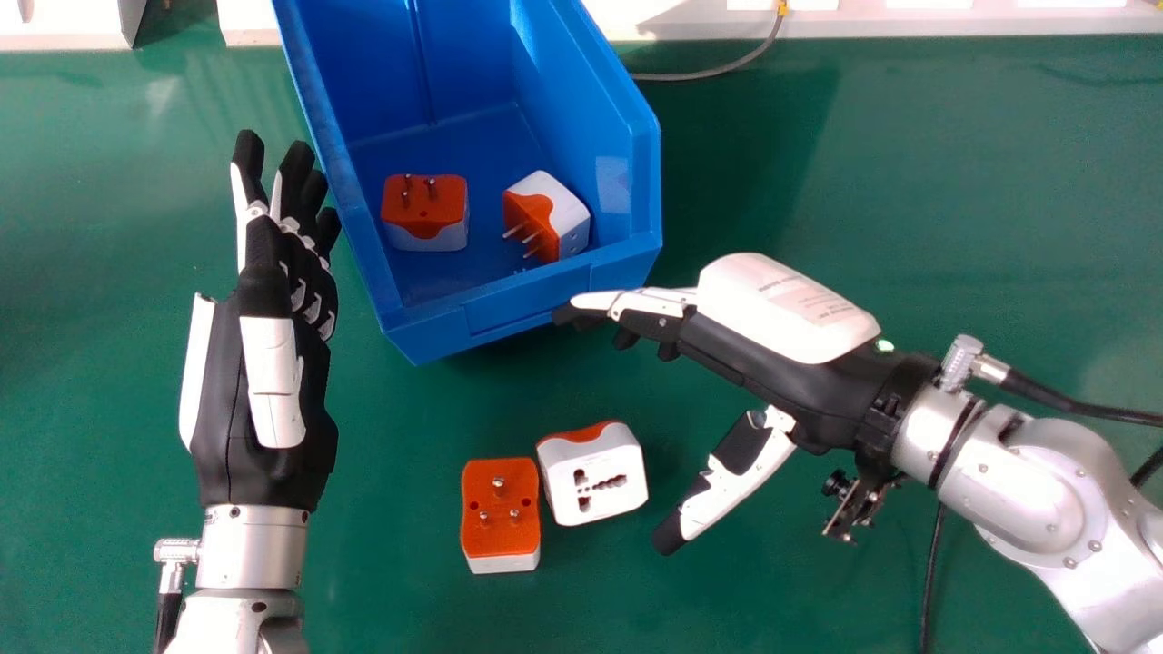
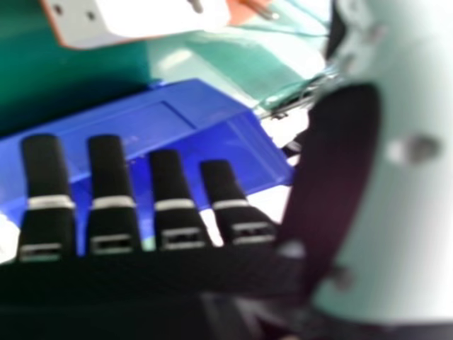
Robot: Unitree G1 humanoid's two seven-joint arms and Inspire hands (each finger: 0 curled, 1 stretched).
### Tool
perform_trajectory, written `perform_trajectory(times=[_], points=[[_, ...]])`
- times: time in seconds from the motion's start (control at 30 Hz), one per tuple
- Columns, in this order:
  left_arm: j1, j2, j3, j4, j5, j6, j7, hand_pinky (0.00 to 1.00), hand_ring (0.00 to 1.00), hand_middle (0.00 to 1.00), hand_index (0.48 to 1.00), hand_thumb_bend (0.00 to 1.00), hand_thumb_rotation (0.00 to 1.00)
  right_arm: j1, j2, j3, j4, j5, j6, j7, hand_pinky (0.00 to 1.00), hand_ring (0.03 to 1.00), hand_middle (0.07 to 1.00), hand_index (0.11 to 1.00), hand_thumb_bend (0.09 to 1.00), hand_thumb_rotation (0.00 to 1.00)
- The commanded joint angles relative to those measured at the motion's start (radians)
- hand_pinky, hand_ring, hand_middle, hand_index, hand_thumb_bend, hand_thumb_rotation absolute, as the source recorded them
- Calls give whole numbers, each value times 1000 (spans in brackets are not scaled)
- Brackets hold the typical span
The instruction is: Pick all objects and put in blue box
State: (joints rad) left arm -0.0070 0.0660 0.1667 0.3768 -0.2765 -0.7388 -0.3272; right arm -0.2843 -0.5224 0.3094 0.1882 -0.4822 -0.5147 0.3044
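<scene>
Right hand (image 1: pixel 745 359) was released, its fingers straight and its thumb spread wide, leaving an open gap above the table (image 1: pixel 954 227). Its fingertips overlapped the near edge of the box (image 1: pixel 527 300) in the head view, toward the right corner; whether they touched it could not be told. In the right hand view, the same fingers stood straight across the box.

Two adapters lay on the table, on the near side of the box. The orange-topped adapter (image 1: pixel 500 513) sat pins up, its right edge just beside the white-topped adapter (image 1: pixel 595 477), which lay slightly turned with its sockets up. Green table showed between that pair and the box's near edge, and a narrower strip ran between the white-topped adapter and the tip of the right thumb.

Two more were inside the box, near its open front: the left adapter (image 1: pixel 424 213) had its pins up, and the right adapter (image 1: pixel 550 218) lay tipped, pins toward the left one, close to the right wall. A gap of blue floor separated them.

Left hand (image 1: pixel 268 363) was released too, fingers extended close along the box's left edge.
</scene>
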Motion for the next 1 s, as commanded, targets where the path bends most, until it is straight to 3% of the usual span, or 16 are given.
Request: perform_trajectory(times=[0.0, 0.63, 0.97], points=[[-9, 2, -5, -21, -1, -9, -11, 1000, 1000, 1000, 1000, 869, 1000, -15, 4, 2, 9, 1, -19, -4, 614, 742, 831, 859, 1000, 272], [-2, -4, -4, -28, 10, -23, 2, 1000, 1000, 1000, 1000, 870, 1000, -108, 81, 65, 180, -42, -76, -25, 649, 752, 826, 851, 1000, 282], [-4, -1, -2, -29, 9, -23, 1, 1000, 1000, 1000, 1000, 870, 1000, -138, 121, 90, 224, -77, -79, -46, 632, 751, 825, 846, 1000, 289]])
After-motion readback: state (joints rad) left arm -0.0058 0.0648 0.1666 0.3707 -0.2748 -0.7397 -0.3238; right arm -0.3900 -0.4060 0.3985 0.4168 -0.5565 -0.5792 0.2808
